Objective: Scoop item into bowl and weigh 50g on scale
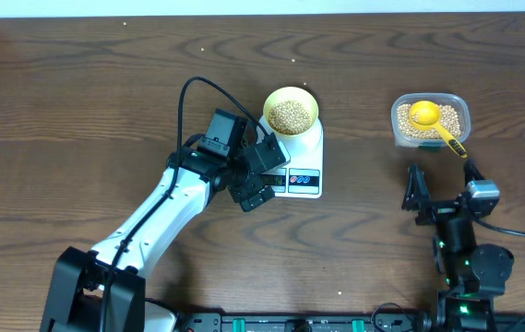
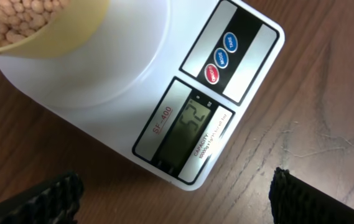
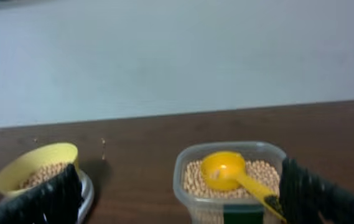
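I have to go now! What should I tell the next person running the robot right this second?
Left end effector: open, empty, hovering at the scale's front edge, near the display.
Right end effector: open, empty, on the near side of the clear tub, not touching it.
Things: the yellow bowl sits on the scale with beans in it. The yellow scoop lies in the tub on more beans.
Done: beans are in the bowl; the display seems to read 52.
Left: probably check the reading and take out a few beans if it is over 50.
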`<state>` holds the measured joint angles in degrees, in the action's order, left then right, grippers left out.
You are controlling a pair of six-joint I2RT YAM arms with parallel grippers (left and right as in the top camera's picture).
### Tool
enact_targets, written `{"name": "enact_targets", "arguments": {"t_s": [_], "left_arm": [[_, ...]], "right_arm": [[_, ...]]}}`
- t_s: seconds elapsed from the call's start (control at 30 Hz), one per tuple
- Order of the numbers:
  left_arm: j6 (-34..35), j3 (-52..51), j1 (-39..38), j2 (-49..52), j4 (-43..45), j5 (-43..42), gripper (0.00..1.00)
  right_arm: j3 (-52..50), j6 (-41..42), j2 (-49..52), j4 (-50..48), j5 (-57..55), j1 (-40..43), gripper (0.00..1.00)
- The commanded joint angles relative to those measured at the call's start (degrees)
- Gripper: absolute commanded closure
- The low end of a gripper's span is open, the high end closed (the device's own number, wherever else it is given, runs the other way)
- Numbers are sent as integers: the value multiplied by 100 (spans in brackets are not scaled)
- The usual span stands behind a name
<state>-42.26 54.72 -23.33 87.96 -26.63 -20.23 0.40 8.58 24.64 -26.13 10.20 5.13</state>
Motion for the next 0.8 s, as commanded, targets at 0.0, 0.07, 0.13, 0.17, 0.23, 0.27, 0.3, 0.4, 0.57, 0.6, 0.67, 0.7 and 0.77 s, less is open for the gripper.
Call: {"name": "enact_targets", "arguments": {"t_s": [0.0, 0.07, 0.13, 0.17, 0.23, 0.27, 0.3, 0.4, 0.57, 0.6, 0.67, 0.7, 0.77], "left_arm": [[-59, -13, 28, -20, -9, 33, 2], [-59, -13, 28, -20, -9, 33, 2], [-59, -13, 28, -20, -9, 33, 2], [-59, -13, 28, -20, -9, 33, 2], [-59, -13, 28, -20, -9, 33, 2], [-59, -13, 28, -20, -9, 33, 2], [-59, -13, 28, -20, -9, 33, 2], [-59, -13, 28, -20, -9, 33, 2], [-59, -13, 28, -20, -9, 33, 2], [-59, -13, 28, -20, -9, 33, 2], [-59, -13, 28, -20, -9, 33, 2], [-59, -13, 28, -20, -9, 33, 2], [-59, -13, 28, -20, -9, 33, 2]], "right_arm": [[-11, -46, -719, 870, -55, 98, 1], [-11, -44, -1180, 1569, -39, 101, 1], [-11, -11, -1768, 2315, -37, 101, 1], [-11, 79, -2011, 2610, -39, 101, 1], [-9, 267, -2391, 2990, -42, 98, 1], [-9, 251, -2441, 2970, -42, 92, 1], [-9, 251, -2437, 2973, -42, 81, 1], [-9, 249, -2437, 2977, -44, 39, 1], [-9, 251, -2437, 2977, -42, -35, 1], [-11, 251, -2437, 2977, -42, -35, 1], [-11, 251, -2437, 2977, -17, -35, 1], [-11, 251, -2437, 2977, -15, -35, 1], [-11, 136, -2437, 2962, 94, -37, 1]]}}
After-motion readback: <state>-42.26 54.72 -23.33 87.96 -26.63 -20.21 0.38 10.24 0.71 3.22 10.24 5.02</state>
